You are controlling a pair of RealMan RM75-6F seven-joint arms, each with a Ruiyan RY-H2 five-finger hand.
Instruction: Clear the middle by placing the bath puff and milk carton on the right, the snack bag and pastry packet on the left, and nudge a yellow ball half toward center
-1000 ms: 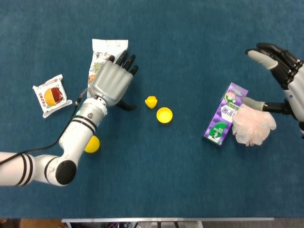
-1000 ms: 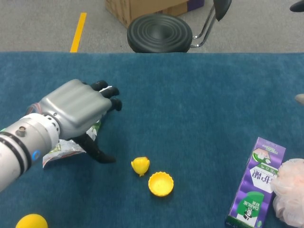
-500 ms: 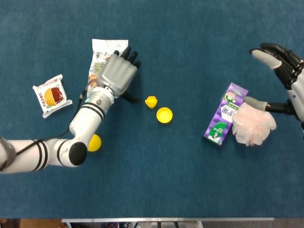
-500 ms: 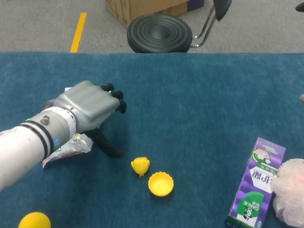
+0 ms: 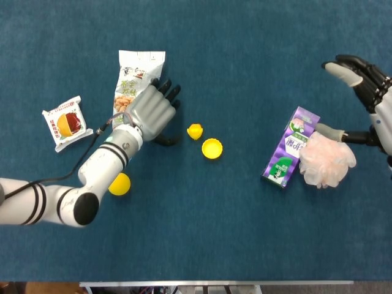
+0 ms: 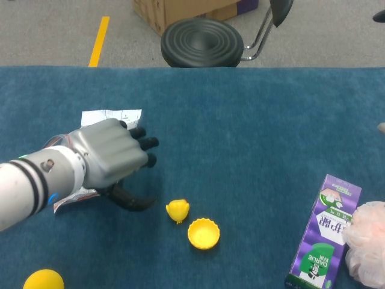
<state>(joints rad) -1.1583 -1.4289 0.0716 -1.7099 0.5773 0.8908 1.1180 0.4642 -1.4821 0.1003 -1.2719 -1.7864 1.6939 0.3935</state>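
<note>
On the blue tabletop (image 5: 245, 233) the left hand (image 5: 149, 110) lies over the lower right part of the snack bag (image 5: 136, 76), its dark fingers (image 5: 166, 93) curled and apart and its thumb stretched out toward the middle; whether it actually grips the bag cannot be told from either view. The pastry packet (image 5: 65, 122) sits near the left edge, apart from the bag. A small yellow chick toy and a yellow ball half lie close together near the middle: the toy just beyond the thumb tip, and the open cup-shaped half (image 5: 212, 148) beside it (its hollow faces up). The other yellow ball (image 5: 119, 184) half rests dome up by the left forearm, toward the near edge. Toward the right edge the purple milk carton (image 5: 291, 147) lies flat with the pink bath puff (image 5: 327, 161) touching its right side. The right hand (image 5: 367, 104) is at the right edge with fingers spread and holding nothing, its thumb reaching to the top of the puff.
</note>
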